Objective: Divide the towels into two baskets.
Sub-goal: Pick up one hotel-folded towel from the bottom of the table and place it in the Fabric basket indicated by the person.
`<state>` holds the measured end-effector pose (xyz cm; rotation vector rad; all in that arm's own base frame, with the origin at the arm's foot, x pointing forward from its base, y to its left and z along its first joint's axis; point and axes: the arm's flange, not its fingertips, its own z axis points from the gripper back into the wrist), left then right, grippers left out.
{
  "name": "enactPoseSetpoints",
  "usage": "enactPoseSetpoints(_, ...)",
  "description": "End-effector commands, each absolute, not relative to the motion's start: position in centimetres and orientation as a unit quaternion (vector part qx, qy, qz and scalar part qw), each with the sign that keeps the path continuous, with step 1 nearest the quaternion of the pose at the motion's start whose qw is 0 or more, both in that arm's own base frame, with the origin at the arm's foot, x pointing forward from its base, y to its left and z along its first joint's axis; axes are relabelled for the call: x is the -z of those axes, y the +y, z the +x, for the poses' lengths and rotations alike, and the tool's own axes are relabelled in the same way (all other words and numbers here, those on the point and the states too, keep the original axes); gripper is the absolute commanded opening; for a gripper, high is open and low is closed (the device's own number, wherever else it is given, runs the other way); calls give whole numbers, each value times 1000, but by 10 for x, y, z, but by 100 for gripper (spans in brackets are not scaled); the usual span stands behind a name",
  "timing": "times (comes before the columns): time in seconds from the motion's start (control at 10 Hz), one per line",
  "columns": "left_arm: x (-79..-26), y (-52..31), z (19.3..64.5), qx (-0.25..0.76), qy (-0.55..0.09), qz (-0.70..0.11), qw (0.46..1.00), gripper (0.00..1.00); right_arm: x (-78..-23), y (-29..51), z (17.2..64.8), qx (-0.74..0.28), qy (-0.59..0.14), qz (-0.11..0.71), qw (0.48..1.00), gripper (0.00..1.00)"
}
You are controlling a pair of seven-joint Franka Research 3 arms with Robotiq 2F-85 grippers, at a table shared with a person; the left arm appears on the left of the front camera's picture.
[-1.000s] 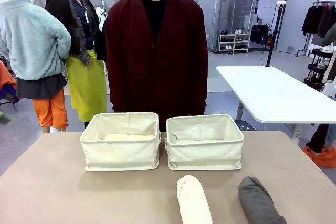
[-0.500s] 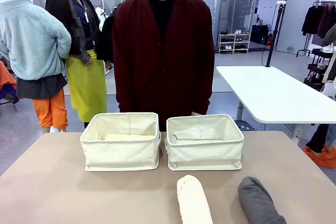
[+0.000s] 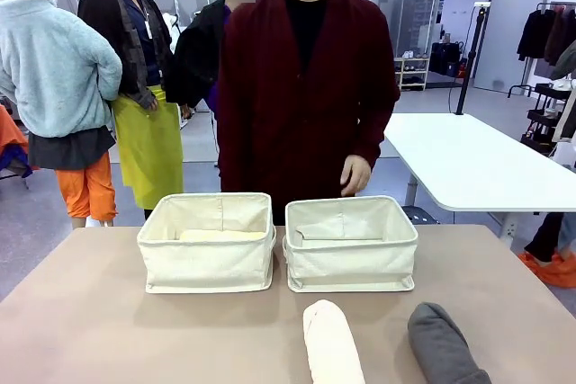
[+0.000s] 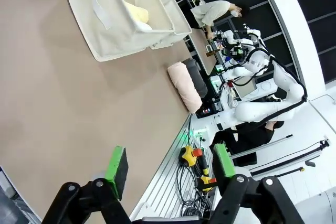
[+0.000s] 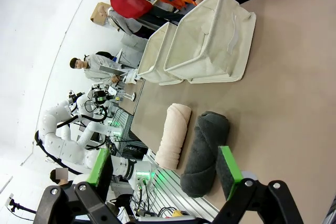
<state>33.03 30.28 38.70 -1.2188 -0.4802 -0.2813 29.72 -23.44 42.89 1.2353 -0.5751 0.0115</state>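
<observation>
Right wrist view, nearest first: right gripper point(image 5: 164, 167) with its fingers wide apart and nothing between them. Just ahead on the table point(image 5: 294, 93) lies the dark grey towel point(image 5: 206, 150), and beside it the cream-pink towel point(image 5: 172, 136). Both rolls run lengthwise away from the fingers toward the far side, so the open jaws stand across a roll, not along it. The grey roll's near end lies closest to the pads.

Left wrist view: left gripper point(image 4: 169, 162) has its fingers parted too, empty, over bare table. The same two rolls lie well apart from it, off to one side.

Front view: the loose rolls lie side by side with a gap between them, at the near edge right of centre. Judgement — the right arm is the nearer one, and the grey roll is its easier first pick.

Farther out, the left basket point(image 3: 207, 263) holds the pale yellow towel point(image 3: 223, 235). The right basket point(image 3: 351, 263) stands just beside it; whether the pale shape inside is a towel I cannot tell. Behind its far rim hangs the person's hand point(image 3: 355, 174) — not touching.
</observation>
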Motion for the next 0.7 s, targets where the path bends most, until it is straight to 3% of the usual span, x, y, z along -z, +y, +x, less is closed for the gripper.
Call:
enactPoseSetpoints(0.0, -394, 302, 325, 126, -214, -565, 787, 82, -431, -233, 294, -8, -271, 573, 774, 100)
enactPoseSetpoints(0.6, -394, 302, 325, 126, -214, -565, 787, 82, -431, -233, 294, -8, -271, 573, 774, 100)
